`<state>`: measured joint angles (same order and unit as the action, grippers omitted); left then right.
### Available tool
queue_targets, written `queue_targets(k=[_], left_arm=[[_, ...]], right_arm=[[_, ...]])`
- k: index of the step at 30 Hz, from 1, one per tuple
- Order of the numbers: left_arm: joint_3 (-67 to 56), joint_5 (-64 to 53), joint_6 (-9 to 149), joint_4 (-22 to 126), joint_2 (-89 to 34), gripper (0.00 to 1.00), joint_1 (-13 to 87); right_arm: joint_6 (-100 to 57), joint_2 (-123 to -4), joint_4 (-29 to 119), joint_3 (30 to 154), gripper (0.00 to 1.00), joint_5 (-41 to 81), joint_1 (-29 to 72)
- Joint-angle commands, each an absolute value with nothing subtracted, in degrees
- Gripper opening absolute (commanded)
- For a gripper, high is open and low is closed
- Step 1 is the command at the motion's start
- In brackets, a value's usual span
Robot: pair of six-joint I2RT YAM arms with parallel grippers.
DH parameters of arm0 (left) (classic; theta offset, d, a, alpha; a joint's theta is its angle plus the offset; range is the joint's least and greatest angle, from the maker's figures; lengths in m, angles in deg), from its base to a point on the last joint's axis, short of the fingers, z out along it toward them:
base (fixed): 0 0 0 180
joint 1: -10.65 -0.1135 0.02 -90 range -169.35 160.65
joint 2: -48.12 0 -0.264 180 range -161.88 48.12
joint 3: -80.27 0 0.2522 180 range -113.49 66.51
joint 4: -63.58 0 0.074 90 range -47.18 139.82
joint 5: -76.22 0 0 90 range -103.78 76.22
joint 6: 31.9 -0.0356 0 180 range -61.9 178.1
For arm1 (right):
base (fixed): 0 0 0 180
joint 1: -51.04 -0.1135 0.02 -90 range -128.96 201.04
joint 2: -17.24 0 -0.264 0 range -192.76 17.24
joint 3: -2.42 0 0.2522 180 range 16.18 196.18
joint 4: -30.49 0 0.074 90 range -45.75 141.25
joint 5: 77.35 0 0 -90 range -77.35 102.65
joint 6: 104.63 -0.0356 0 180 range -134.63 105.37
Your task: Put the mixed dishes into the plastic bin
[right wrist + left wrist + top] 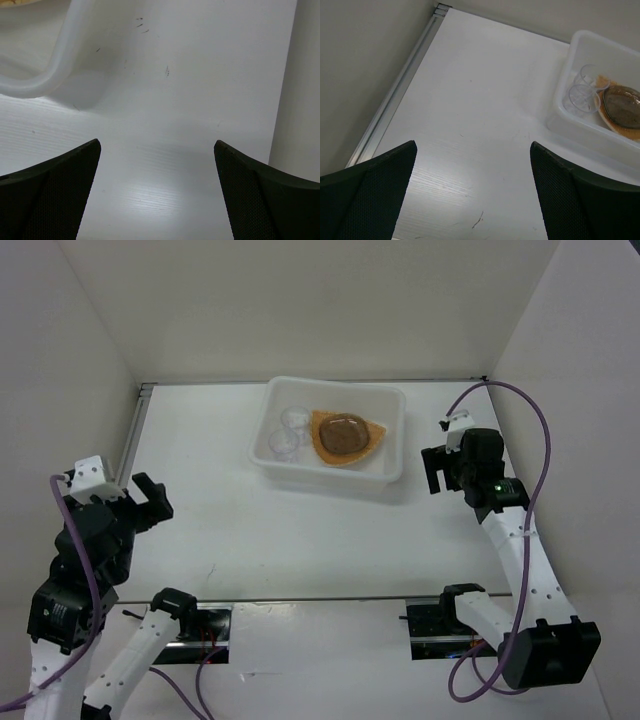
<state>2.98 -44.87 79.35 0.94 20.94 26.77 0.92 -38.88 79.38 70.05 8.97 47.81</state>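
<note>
The white plastic bin [392,430] stands at the back middle of the table. Inside it lie the orange-tan plate [371,433], a greyish oval dish [343,434] on the plate, and two clear cups [284,442]. The left wrist view shows the bin [580,42], the cups [580,95] and the dish on the plate [622,107]. My left gripper [147,502] is open and empty at the left, well short of the bin. My right gripper [437,470] is open and empty just right of the bin. The bin's rounded corner shows in the right wrist view [45,80].
An aluminium rail [132,440] runs along the table's left edge, also in the left wrist view [400,90]. White walls enclose the table on three sides; the right wall [300,85] is close to my right gripper.
</note>
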Motion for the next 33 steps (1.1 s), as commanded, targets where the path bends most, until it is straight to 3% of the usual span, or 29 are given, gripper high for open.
queue_targets(k=[1,20,33], left_arm=[[2.2,-42.4,78.5,1.7,20.6,1.0,25.2],[4.7,-30.3,71.5,11.3,6.8,1.0,23.4],[7.3,-30.1,70.0,16.8,10.0,1.0,23.4]], right_arm=[[1.4,-39.8,77.2,70.0,0.98,9.3,45.4],[0.8,-38.0,77.2,70.0,0.98,7.1,43.5],[0.3,-37.4,76.7,70.0,0.98,6.5,43.5]])
